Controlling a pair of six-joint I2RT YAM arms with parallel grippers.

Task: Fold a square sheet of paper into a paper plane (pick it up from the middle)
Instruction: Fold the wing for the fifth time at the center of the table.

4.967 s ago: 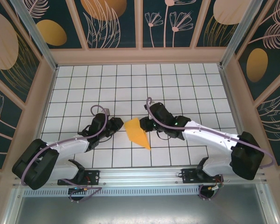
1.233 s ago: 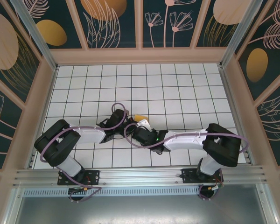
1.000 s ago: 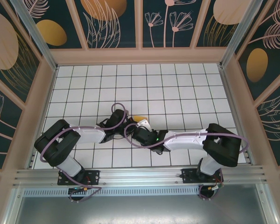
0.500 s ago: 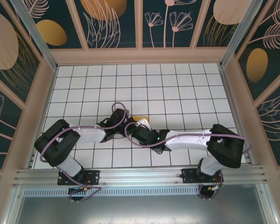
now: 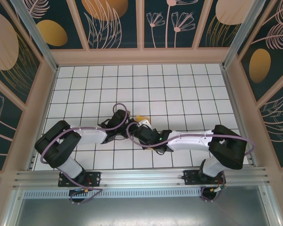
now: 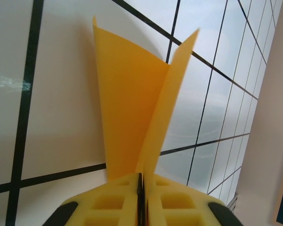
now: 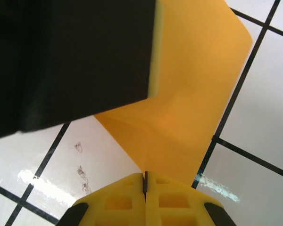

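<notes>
The left claw (image 6: 140, 181) has its two yellow fingers pressed together on the orange-yellow paper (image 6: 132, 108), which spreads out from the pinch in a V shape with two pointy corners. The right claw (image 7: 145, 181) is squeezed tight too, with the same paper coming out from between its fingers, and a big dark block (image 7: 70, 56) (it looks like part of the other arm) covers one side of the paper. From above, both claws meet over the middle of the white squared worktop (image 5: 179, 89), and a small bit of the paper peeks out beside them.
</notes>
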